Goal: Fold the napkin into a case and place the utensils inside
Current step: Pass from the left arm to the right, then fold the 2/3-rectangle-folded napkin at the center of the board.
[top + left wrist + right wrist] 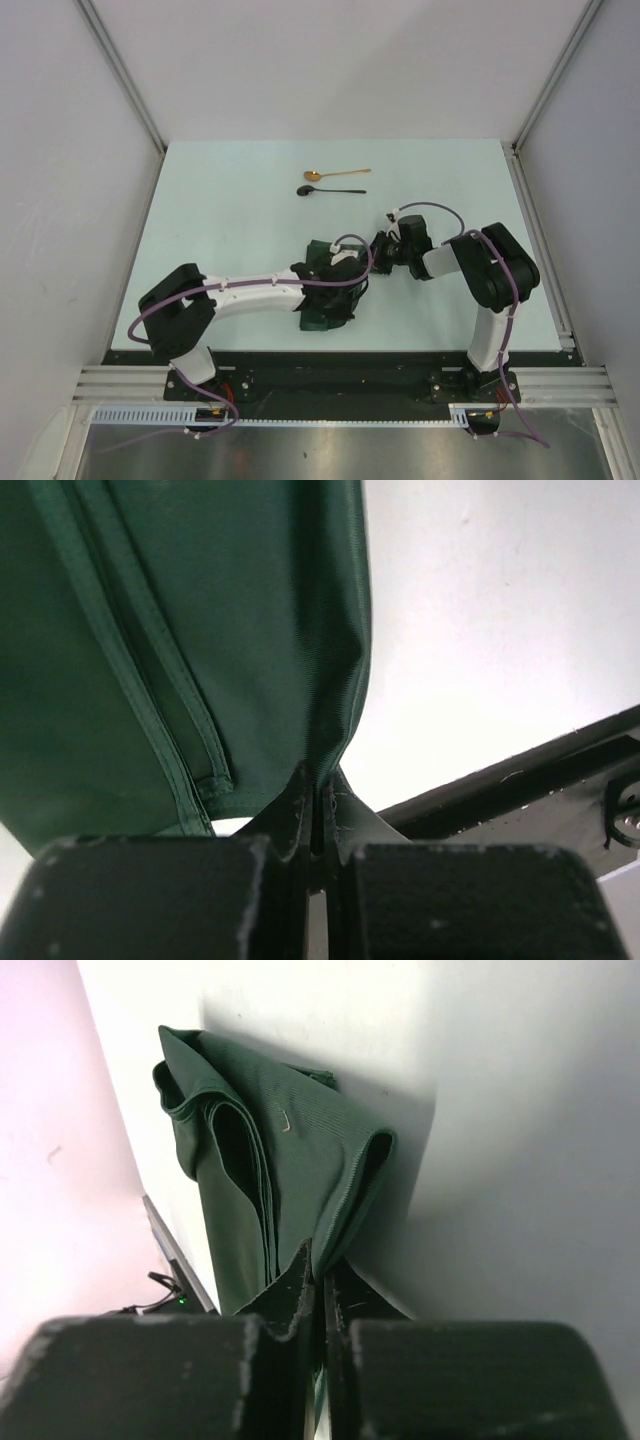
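The dark green napkin [322, 318] lies bunched and folded in layers near the table's front middle, partly hidden under the arms. In the left wrist view my left gripper [318, 788] is shut on a pinched fold of the napkin [200, 630], whose hemmed edges hang to the left. The right wrist view has my right gripper [323, 1262] shut on a folded edge of the napkin [300, 1150]. From above, the left gripper [350, 282] and right gripper [377, 250] meet at the cloth's right side. The utensils lie farther back: a gold spoon [335, 175] and a black spoon [330, 190], side by side.
The pale green table [230, 220] is bounded by white walls with metal frame posts on the left, right and back. A black base rail [330, 365] runs along the near edge, just in front of the napkin; it also shows in the left wrist view [520, 780].
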